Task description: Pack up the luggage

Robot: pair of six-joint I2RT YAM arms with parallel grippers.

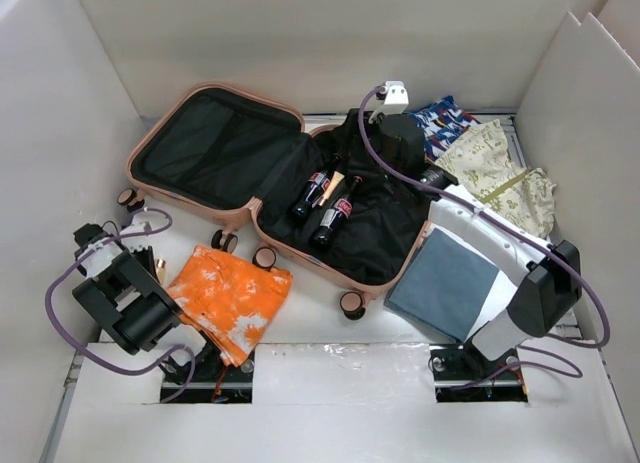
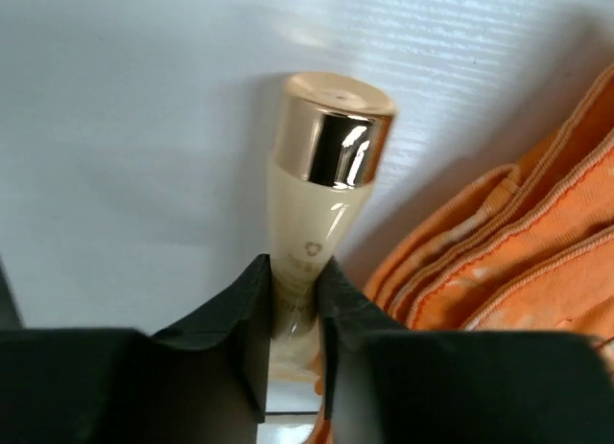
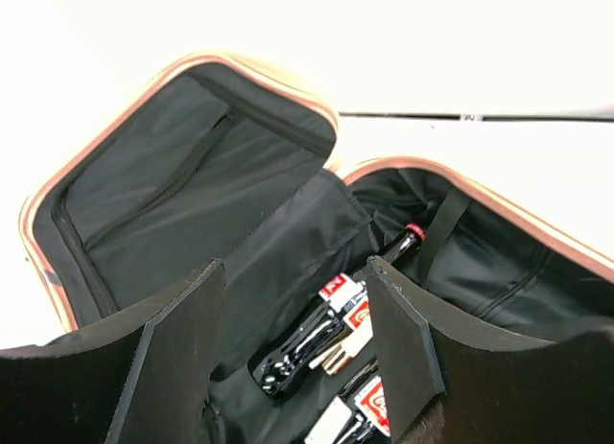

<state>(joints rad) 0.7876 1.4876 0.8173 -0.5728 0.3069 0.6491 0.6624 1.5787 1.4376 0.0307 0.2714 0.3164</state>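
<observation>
The salmon-pink luggage (image 1: 240,91) lies open, its black-lined lid at the back left and its base in the middle. Two dark cola bottles (image 1: 310,195) lie in the base with a small tan item (image 1: 335,180) between them. My right gripper (image 1: 385,143) hovers open and empty over the back of the base. In the right wrist view its fingers (image 3: 295,271) frame a cola bottle (image 3: 317,338) and the luggage rim (image 3: 240,70). My left gripper (image 1: 150,263) is at the left, in front of the lid. It (image 2: 293,267) is shut on a cream bottle with a gold cap (image 2: 326,156).
An orange-and-white folded cloth (image 1: 230,298) lies beside the left gripper and shows in the left wrist view (image 2: 518,262). A grey-blue folded cloth (image 1: 445,283) lies under the right arm. A blue patterned cloth (image 1: 440,123) and a cream floral cloth (image 1: 500,173) lie at the back right. White walls enclose the table.
</observation>
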